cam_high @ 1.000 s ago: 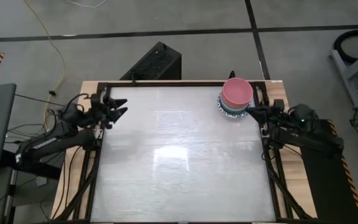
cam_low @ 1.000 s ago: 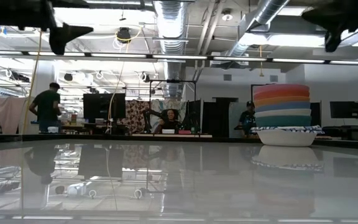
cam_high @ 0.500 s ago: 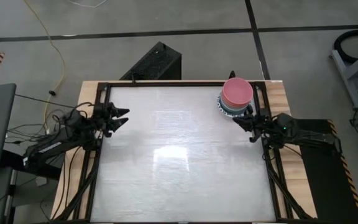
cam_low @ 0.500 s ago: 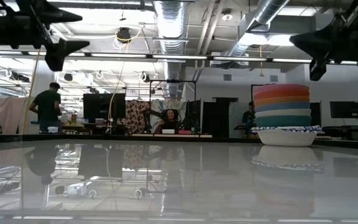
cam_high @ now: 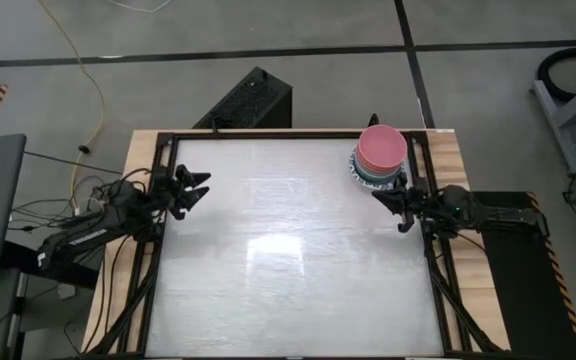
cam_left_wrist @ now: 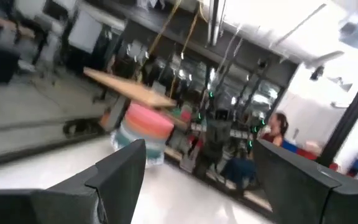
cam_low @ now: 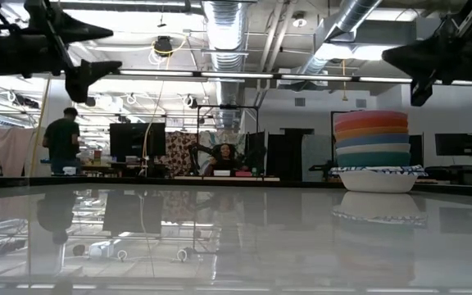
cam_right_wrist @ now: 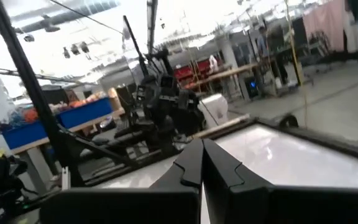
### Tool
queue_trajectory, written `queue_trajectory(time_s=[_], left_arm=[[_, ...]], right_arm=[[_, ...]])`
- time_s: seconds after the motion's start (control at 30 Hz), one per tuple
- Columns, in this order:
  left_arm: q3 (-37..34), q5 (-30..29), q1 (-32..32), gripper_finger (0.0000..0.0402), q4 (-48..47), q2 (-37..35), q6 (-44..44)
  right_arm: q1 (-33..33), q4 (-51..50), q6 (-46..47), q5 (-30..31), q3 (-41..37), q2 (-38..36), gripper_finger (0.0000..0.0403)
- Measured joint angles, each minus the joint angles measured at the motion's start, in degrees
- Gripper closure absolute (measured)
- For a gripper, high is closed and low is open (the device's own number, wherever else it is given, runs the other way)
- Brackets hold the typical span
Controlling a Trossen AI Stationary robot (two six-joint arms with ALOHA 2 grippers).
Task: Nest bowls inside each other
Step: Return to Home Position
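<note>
At the table's (cam_high: 288,270) far right corner stands one bowl stack (cam_high: 380,150); left pincer (cam_high: 199,187) released, right pincer (cam_right_wrist: 202,149) clenched empty.

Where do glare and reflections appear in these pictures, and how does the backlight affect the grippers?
High view: a pale glare patch lies on the table near its middle. Low view: the glossy table mirrors the room and the stack of bowls, and the left gripper and right gripper are black silhouettes against the bright ceiling lights.
</note>
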Motion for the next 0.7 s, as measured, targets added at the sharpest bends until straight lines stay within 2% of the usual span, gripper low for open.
queue_trajectory(time_s=[0.1,0.2,0.3,0.43,0.7], left_arm=[[0.0,-0.2,-0.2,0.0118,-0.6,0.0,0.7],[0.0,-0.3,-1.3,0.0118,-6.6,0.1,-1.8],[0.0,-6.8,-3.9,0.0118,-11.9,0.1,-3.3],[-0.1,-17.3,-9.5,0.0118,-11.6,0.1,1.3],[-0.1,-25.4,-20.5,0.0118,-12.4,0.1,5.9]], right_arm=[[-0.1,0.6,-0.5,0.1,0.0,0.0,0.0378],[-0.1,-0.6,-0.5,0.0,0.0,0.0,0.0378],[-0.1,-3.2,-0.5,0.1,0.0,0.0,0.0378],[-0.1,-4.8,-0.7,1.2,0.0,0.0,0.0378],[-0.1,-6.6,-4.0,3.2,-0.1,0.0,0.0378]])
